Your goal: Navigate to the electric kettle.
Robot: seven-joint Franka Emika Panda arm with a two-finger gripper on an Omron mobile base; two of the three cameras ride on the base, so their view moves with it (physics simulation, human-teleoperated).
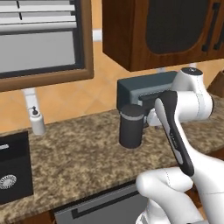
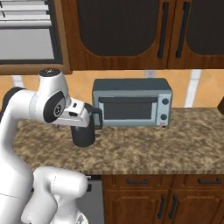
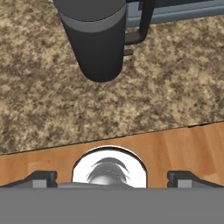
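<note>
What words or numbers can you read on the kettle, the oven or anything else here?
None can be read.
Electric kettle: no lettering.
Toaster oven: a small red mark at its lower right corner, too small to read.
Black sink in the counter at the left: pale marks, too blurred to read.

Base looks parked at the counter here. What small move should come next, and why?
Probably just a small creep forward, or a stop. The electric kettle already stands on the counter directly ahead, in front of the toaster oven. In the hand view the open gripper faces it across the counter edge.
</note>
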